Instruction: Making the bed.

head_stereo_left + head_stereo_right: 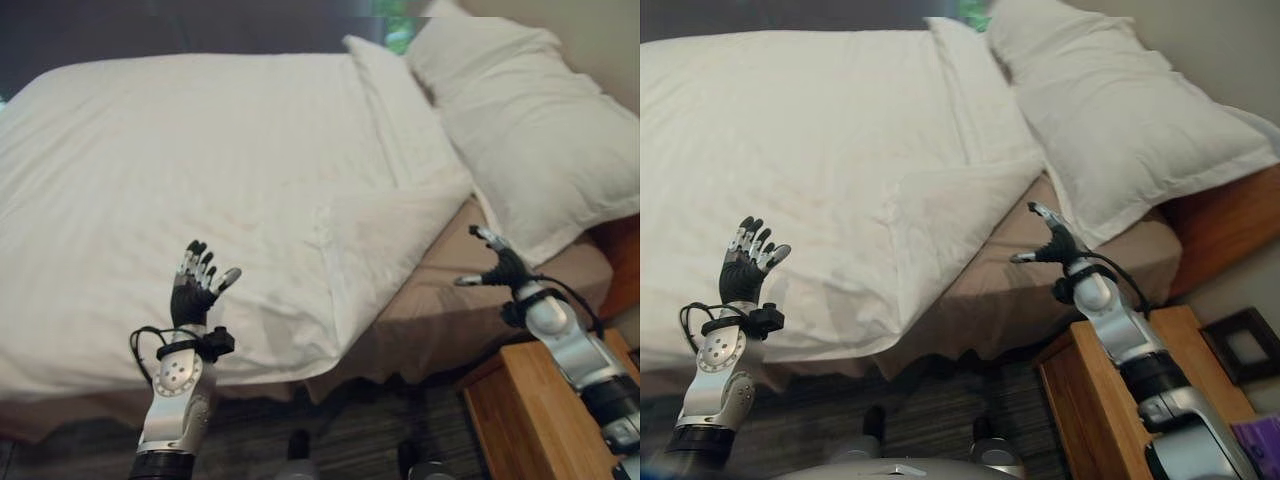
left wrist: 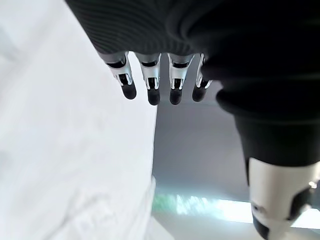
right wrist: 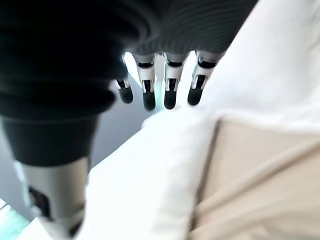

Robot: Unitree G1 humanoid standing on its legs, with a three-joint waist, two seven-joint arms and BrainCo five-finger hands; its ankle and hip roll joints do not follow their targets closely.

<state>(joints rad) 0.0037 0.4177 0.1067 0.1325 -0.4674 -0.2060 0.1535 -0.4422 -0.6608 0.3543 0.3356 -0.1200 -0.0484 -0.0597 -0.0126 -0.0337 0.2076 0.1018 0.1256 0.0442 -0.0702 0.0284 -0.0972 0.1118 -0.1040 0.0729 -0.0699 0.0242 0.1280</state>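
We see left hand raised over near edge of white duvet, fingers straight and spread, holding nothing. Right hand also spread, empty, above bare tan sheet near folded-back duvet corner. Pillow at headboard end.

No readable text, labels, numbers or signs in any view. The bedding and the wooden furniture carry no print that can be made out.
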